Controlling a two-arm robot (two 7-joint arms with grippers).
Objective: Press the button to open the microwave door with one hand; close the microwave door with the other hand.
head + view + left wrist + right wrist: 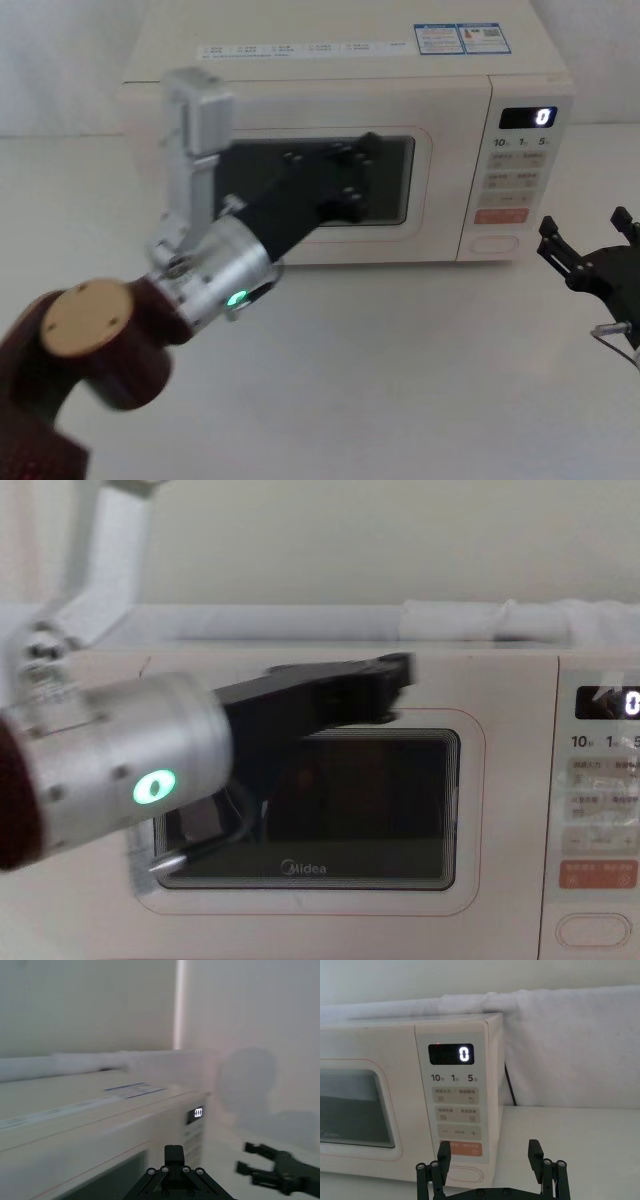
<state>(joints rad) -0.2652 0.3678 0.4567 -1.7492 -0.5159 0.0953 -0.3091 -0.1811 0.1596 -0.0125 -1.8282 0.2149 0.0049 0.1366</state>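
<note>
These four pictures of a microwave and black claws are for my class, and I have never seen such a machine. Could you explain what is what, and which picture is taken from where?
It is a two-armed robot facing a cream microwave on a white table. Each arm ends in a black gripper, its hand.

One picture looks down from the robot's head, one forward from its chest, and two come from cameras on its wrists.

The left gripper, on a silver wrist with a green light, is reaching in front of the microwave door, which looks shut. Whether it touches the door is unclear.

The right gripper is open, holds nothing, and hovers before the control panel, near the wide oval button at the bottom. That button opens the door. The display reads 0.
</note>
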